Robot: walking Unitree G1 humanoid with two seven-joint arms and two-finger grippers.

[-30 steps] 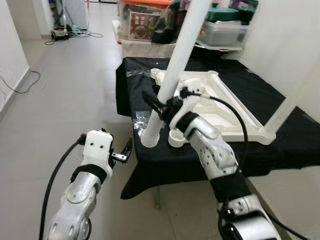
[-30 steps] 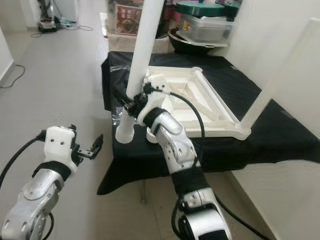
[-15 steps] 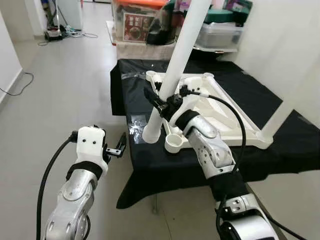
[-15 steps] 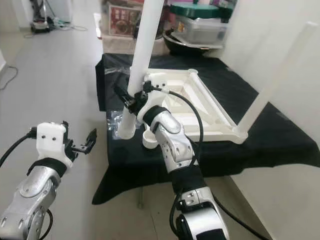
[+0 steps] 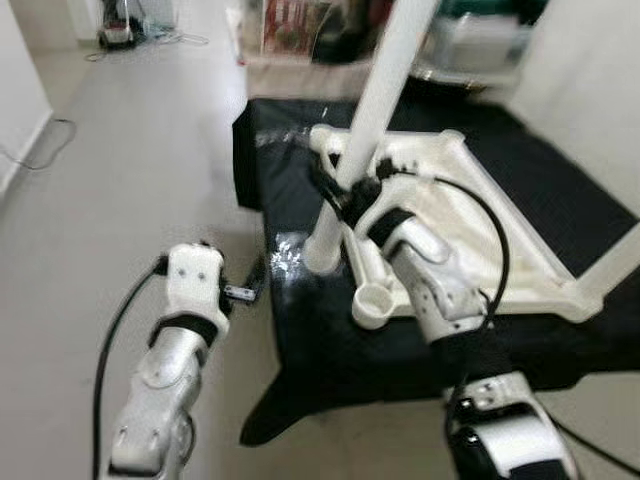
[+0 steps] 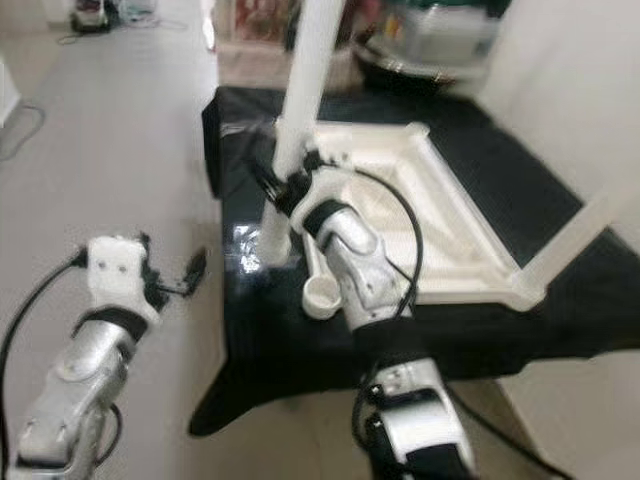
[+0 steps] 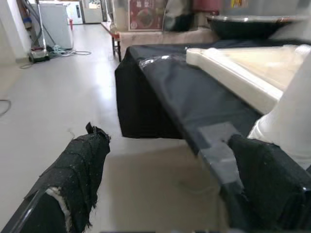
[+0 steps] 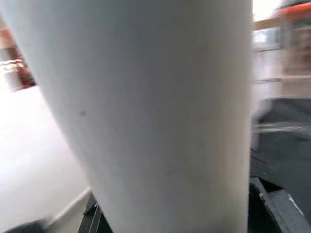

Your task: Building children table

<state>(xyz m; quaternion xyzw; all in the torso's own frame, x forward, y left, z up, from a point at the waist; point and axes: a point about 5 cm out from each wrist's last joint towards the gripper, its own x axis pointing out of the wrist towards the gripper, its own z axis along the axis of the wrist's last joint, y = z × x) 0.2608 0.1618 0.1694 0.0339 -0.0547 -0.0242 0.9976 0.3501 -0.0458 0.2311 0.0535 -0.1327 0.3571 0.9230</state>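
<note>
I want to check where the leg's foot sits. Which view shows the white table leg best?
The left eye view: the white table leg runs from its foot on the black cloth up past the right tool. The right eye view is blurrier; the right wrist view gives only bare surface.

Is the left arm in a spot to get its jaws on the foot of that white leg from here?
Probably yes. The left gripper hangs open beside the black-covered table's edge, and the white leg stands near that edge, held by the right gripper. Nothing sits between them.
</note>
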